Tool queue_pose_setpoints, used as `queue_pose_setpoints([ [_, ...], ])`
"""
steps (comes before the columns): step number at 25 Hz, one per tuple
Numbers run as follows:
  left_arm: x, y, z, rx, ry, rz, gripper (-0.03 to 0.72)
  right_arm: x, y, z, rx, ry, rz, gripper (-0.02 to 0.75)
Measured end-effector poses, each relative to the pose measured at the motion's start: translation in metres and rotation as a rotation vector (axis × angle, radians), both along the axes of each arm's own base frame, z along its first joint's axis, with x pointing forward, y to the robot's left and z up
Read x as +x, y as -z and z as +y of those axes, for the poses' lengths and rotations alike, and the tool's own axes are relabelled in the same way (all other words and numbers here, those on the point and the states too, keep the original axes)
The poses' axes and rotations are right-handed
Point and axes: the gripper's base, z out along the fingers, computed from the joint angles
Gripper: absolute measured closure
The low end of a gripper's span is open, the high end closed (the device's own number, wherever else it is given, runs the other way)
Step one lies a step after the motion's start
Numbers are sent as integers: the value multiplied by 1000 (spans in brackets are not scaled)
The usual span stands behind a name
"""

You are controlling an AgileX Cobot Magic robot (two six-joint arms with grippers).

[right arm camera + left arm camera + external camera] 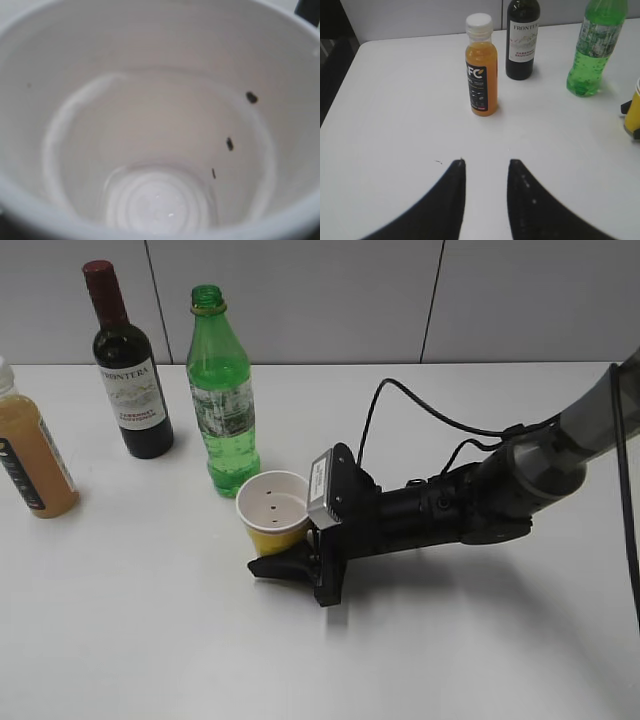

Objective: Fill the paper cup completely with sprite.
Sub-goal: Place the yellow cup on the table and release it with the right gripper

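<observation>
Two jobs split: my right gripper (290,558) clasps the paper cup (272,512) mid-desk, steadying it beside the sprite (223,400); my left gripper (486,167) waits unclenched, empty, nearer the desk's front-left.

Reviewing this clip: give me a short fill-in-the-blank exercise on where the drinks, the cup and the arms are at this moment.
1. The right gripper is closed around the ____ paper cup.
2. The sprite bottle has a ____ on its neck.
3. The wine bottle stands between the juice bottle and the ____ bottle.
4. The left gripper holds ____.

Missing words: yellow; cap; sprite; nothing
</observation>
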Motion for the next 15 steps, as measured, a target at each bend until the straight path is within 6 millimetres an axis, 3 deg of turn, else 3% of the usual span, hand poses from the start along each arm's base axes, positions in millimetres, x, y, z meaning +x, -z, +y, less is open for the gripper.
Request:
queue_pose_setpoints([
  [4, 0, 0, 0, 0, 0, 0, 459, -2, 2, 1, 21, -10, 13, 275],
  [10, 0, 0, 0, 0, 0, 0, 459, -1, 1, 1, 31, -13, 12, 83],
  [15, 0, 0, 0, 0, 0, 0, 459, 1, 1, -3, 37, 0, 16, 51],
])
